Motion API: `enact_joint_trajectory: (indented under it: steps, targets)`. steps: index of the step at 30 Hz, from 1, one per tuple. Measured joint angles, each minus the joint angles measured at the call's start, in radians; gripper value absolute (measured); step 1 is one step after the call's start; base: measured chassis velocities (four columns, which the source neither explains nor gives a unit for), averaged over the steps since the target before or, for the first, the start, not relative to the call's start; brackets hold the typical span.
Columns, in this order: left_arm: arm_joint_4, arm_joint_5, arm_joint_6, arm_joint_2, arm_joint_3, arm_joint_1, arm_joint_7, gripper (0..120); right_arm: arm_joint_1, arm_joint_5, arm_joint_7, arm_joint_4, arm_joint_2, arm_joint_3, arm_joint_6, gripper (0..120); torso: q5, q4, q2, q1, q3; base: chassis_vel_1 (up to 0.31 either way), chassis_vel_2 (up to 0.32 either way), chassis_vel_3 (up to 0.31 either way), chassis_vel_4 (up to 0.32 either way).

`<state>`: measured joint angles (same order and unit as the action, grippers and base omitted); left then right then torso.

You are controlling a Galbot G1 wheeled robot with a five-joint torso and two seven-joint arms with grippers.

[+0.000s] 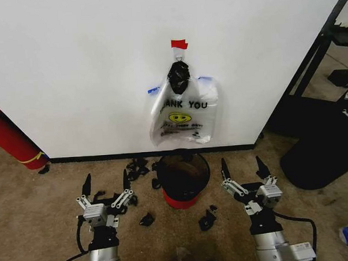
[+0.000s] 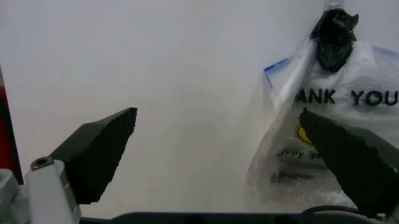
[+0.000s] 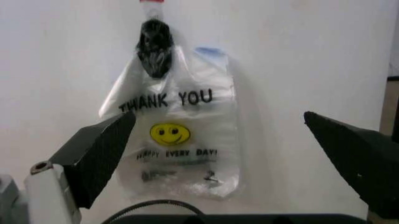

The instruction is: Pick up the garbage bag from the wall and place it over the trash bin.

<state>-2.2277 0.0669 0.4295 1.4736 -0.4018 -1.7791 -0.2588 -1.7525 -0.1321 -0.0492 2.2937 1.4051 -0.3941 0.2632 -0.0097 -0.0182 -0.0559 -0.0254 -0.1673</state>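
On the white wall (image 1: 73,65) hangs a bag printed "THANK YOU" with a yellow smiley (image 1: 181,116), held under a black knot (image 1: 178,77) and red tape (image 1: 179,44). Behind it, edges of the clear garbage bag with blue patches (image 1: 153,90) (image 2: 274,67) (image 3: 209,50) peek out; most of it is hidden. The trash bin (image 1: 180,201), black inside with a red base, stands on the carpet right below. My left gripper (image 1: 106,181) (image 2: 224,158) is open, low and left of the bin. On the bin's right, my right gripper (image 1: 241,165) (image 3: 227,154) is open. Both point at the wall and hold nothing.
A long red cylinder (image 1: 12,140) leans at the far left by the black baseboard (image 1: 106,157). Black scraps (image 1: 138,167) (image 1: 207,220) lie on the carpet around the bin. A black stand with a round base (image 1: 319,141) fills the right side.
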Motion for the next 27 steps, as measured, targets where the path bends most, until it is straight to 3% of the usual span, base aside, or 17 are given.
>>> enact_joint_trajectory:
  steps: [22,27]
  targets:
    - [0.019,0.019,0.0,0.007,0.012,0.013,0.007,100,0.15,-0.123,0.004,-0.128,-0.082,0.003,-0.024,100,0.0001,-0.0001,0.0,0.0,0.0,0.0,0.0,0.0,0.0]
    - [0.021,0.029,0.001,0.012,0.013,0.01,0.007,100,0.307,-0.438,0.081,-0.222,-0.173,0.025,-0.083,100,0.0,0.0002,0.0,0.0,0.0,0.0,0.0,0.0,0.0]
